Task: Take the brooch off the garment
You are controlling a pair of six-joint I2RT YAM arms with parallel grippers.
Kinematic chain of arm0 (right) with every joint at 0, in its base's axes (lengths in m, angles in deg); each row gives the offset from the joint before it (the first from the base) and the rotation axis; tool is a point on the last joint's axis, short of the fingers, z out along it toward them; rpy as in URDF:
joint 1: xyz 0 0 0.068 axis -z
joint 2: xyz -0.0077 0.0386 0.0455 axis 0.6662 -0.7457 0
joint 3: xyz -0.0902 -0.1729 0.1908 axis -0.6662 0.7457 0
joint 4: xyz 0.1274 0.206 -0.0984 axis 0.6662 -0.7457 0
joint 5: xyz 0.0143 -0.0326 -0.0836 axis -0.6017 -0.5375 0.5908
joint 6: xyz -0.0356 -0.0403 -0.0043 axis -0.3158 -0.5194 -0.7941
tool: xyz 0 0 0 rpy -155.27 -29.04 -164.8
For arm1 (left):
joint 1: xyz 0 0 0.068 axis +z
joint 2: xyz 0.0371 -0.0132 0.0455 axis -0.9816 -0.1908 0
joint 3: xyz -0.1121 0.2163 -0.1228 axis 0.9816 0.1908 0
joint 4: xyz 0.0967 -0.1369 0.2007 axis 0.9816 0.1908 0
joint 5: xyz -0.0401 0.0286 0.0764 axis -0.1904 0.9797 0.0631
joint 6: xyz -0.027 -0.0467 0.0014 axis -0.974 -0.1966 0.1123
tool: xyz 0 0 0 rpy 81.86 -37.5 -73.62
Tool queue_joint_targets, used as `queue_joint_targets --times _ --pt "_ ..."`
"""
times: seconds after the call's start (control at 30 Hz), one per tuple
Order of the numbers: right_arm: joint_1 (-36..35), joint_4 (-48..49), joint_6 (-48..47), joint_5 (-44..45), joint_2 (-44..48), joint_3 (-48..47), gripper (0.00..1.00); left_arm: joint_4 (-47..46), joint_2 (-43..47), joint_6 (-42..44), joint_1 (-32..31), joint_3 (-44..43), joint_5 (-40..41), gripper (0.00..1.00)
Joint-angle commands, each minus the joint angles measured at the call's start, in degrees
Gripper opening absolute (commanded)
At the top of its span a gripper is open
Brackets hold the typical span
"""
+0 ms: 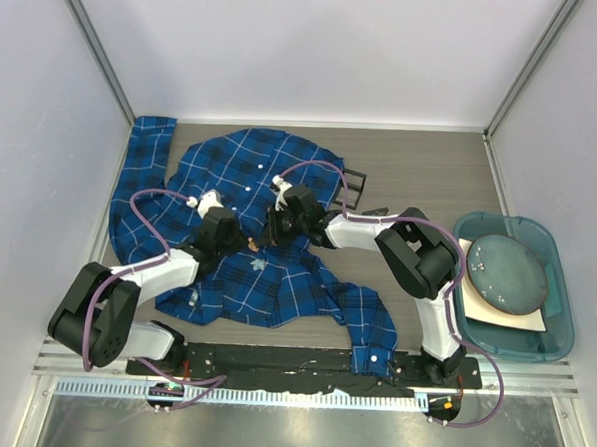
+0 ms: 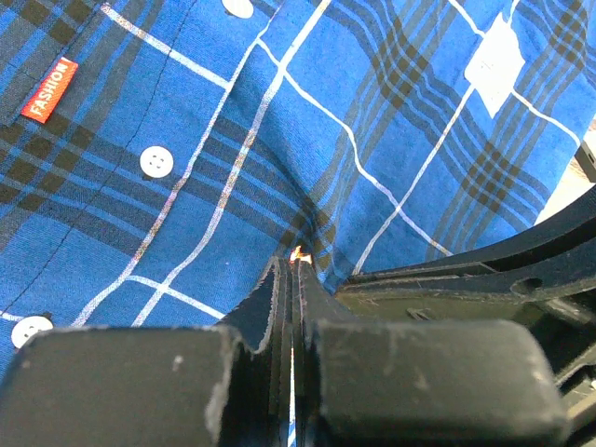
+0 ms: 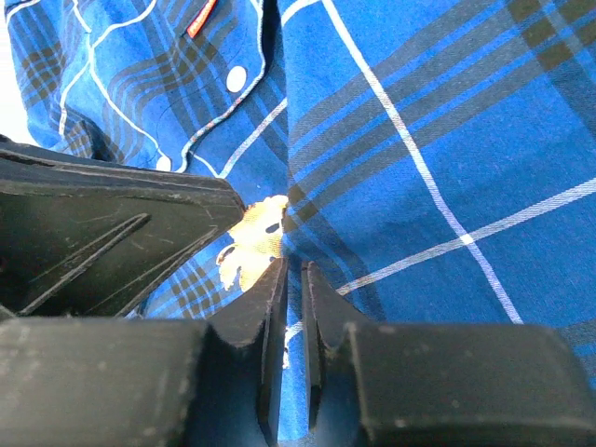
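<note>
As left gripper (image 2: pixel 294 267) crowds brooch (image 3: pixel 253 244), bin (image 1: pixel 564 318) stands apart

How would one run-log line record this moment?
left gripper: shut, pinching garment | right gripper: slightly open beside brooch | brooch: on garment

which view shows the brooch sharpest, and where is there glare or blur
right wrist: brooch fairly sharp, glary, close foreground blurred; left wrist: only a gold glint of it, right edge blown white; top external: even light, brooch tiny
</note>
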Motion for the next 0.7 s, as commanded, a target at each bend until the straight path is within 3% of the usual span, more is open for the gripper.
queue_joint_targets --times 0.0,0.33,0.67 --pt "-0.2 2.3 0.0 -3.2 1.1 -3.0 0.17 -5.2 1.0 1.2 0.0 1.2 2.2 0.00" --pt "-0.1 2.1 -1.1 -2.7 0.3 -3.4 0.13 -6.8 -0.6 1.6 -0.1 1.5 -0.1 0.00" --pt "-2.0 -3.5 -9.2 5.3 -1.4 -6.2 0.04 -5.6 -1.2 1.6 -0.1 1.0 -0.8 0.00"
